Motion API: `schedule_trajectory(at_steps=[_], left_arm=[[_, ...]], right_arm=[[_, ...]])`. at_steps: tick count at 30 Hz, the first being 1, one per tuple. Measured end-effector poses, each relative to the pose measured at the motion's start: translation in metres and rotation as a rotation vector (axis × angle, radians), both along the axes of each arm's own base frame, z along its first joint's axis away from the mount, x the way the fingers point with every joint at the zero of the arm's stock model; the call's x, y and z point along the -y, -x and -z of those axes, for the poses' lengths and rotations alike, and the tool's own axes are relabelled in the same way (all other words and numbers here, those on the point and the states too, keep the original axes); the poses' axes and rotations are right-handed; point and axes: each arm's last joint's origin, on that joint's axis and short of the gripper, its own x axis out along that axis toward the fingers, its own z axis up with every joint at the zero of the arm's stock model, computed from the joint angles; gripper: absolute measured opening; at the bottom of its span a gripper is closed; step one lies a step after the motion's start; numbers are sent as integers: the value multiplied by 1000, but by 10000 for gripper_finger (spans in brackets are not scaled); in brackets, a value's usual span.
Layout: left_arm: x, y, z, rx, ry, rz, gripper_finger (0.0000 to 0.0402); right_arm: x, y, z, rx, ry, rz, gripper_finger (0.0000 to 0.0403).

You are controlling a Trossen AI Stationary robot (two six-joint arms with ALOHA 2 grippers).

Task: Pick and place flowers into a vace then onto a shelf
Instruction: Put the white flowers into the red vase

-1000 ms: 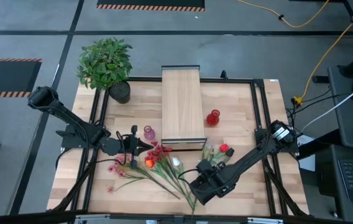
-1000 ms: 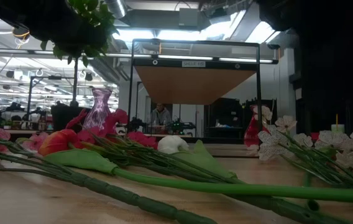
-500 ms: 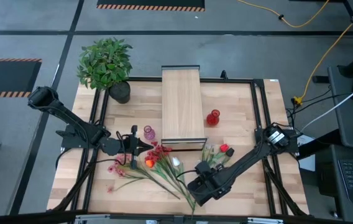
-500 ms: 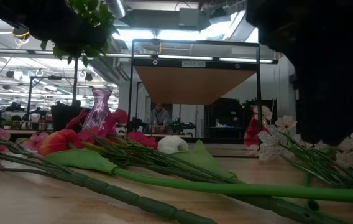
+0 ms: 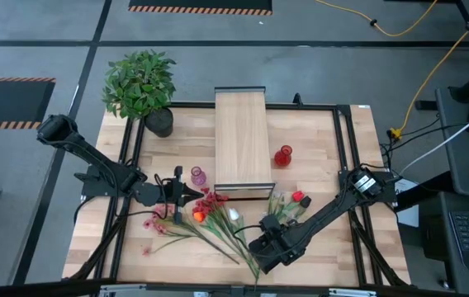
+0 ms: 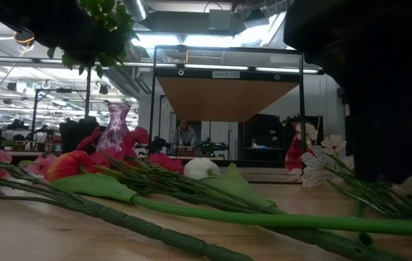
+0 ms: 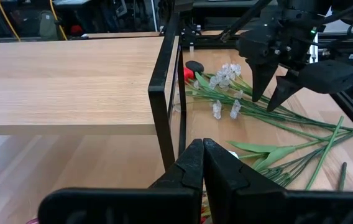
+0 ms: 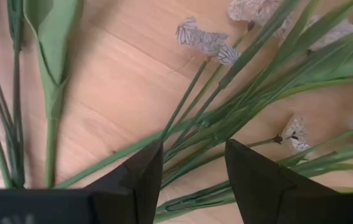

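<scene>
Right gripper (image 8: pixel 189 177) part open, hovering low over pale-blossom flower stalks (image 8: pixel 223 118) on the table, just in front of the shelf (image 5: pixel 242 136). Best: straddle one stalk mid-length, not the whole bundle, before closing. Left gripper (image 7: pixel 201 163) pinched closed, empty, beside the shelf's front end.

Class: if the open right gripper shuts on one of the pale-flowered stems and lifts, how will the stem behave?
The stems are long and thin, so one probably droops at both ends. They lie tangled, so neighbours may drag along. The right gripper is over the stalks, not the blossoms, which look delicate.
</scene>
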Motion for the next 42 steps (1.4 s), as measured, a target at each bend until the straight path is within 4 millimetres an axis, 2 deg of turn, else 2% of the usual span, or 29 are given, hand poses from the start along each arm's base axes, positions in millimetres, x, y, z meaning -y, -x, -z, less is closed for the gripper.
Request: schedule_trajectory(at_steps=[12,19,29,33,40,42], left_arm=[[0,0,0,0,0,0,4],[0,0,0,0,0,1,4],[0,0,0,-1,-1,1,4],[0,0,0,-1,-1,1,4],[0,0,0,-1,0,1,4],[0,0,0,-1,-1,1,4]], right_arm=[[1,1,0,13,13,53,174],[5,6,21,50,-2,77,174],[6,7,24,45,-4,75,171],[6,8,25,31,-6,76,135],[7,9,26,24,4,78,17],[7,9,26,27,5,83,10]])
